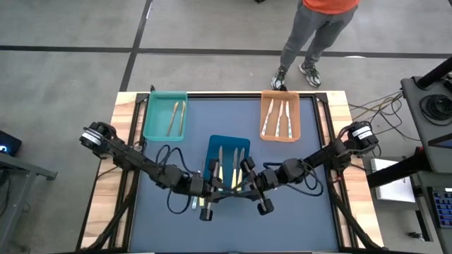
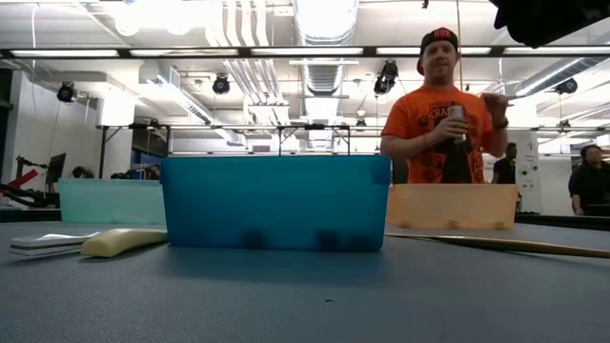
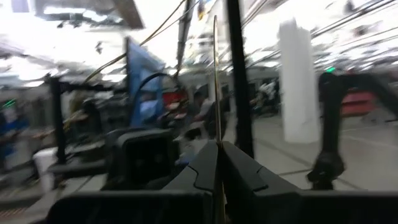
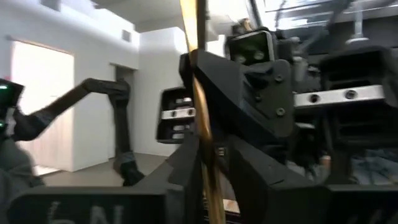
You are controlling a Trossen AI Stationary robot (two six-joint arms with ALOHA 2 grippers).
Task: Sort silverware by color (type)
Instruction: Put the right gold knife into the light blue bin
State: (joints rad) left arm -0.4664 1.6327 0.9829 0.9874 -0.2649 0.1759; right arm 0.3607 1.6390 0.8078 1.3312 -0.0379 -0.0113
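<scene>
showing both wrist views only: left pincer (image 3: 217, 163) clamped on gold utensil (image 3: 216, 74); right pincer (image 4: 211, 163) loosely around it.

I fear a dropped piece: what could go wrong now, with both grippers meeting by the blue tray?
1. The left gripper pinches the gold utensil only by its thin edge; it could slip and fall.
2. The right gripper sits very near, at the same utensil, so the two could bump.
3. A cream-handled utensil lying beside the blue tray might get knocked.
</scene>
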